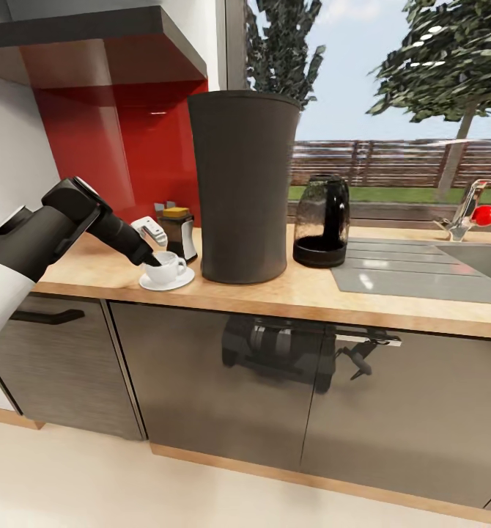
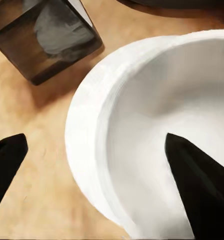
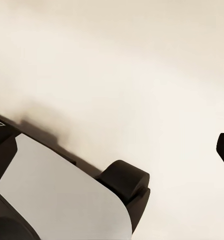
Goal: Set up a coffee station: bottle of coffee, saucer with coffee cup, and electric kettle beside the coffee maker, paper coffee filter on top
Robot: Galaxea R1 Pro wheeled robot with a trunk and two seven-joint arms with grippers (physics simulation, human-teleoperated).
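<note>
Reaching down-fwd, left arm (image 1: 91,220), jaws astride coffee cup (image 1: 165,268) rim.

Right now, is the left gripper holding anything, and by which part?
Left gripper straddles the cup rim, one finger inside, one outside. Jaws look open, so no firm hold yet.

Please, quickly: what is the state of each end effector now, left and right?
Left end effector: open, fingers astride the coffee cup wall, not closed on it.
Right end effector: open, holding nothing.
</note>
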